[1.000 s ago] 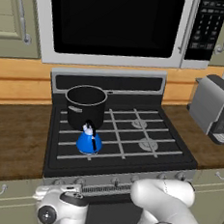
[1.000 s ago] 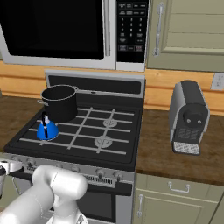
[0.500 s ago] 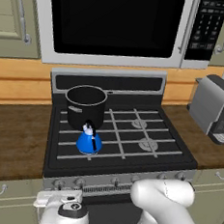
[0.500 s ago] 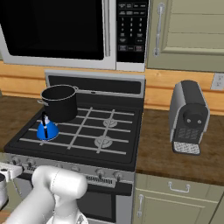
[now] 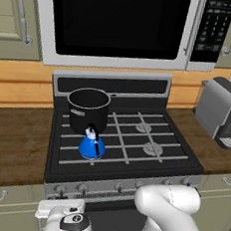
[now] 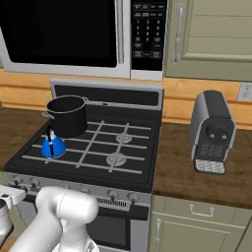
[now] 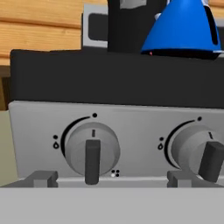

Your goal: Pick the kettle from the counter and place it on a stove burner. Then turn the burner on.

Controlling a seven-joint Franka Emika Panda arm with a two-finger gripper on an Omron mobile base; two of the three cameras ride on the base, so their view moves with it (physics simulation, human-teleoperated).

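Observation:
The small blue kettle (image 5: 92, 146) stands upright on the stove burner (image 5: 79, 151) at the front left of the black range, just in front of the big black pot (image 5: 88, 109); from the right it shows as the kettle (image 6: 52, 146). My gripper (image 7: 113, 178) is low in front of the range's grey control panel. It is open, its two fingers spread to either side of the left knob (image 7: 92, 148), apart from it. The kettle (image 7: 183, 28) rises above the panel. My hand (image 5: 66, 218) sits below the left knobs. No flame shows.
A second knob (image 7: 201, 151) is to the right of the first. A grey coffee machine (image 6: 212, 130) stands on the brown counter (image 6: 197, 172) right of the range. A microwave (image 5: 116, 22) hangs above. Beige cabinet fronts (image 6: 197, 221) flank the oven.
The gripper's jaws have opened wide. The hand has shifted a little lower. Kettle and pot have not moved.

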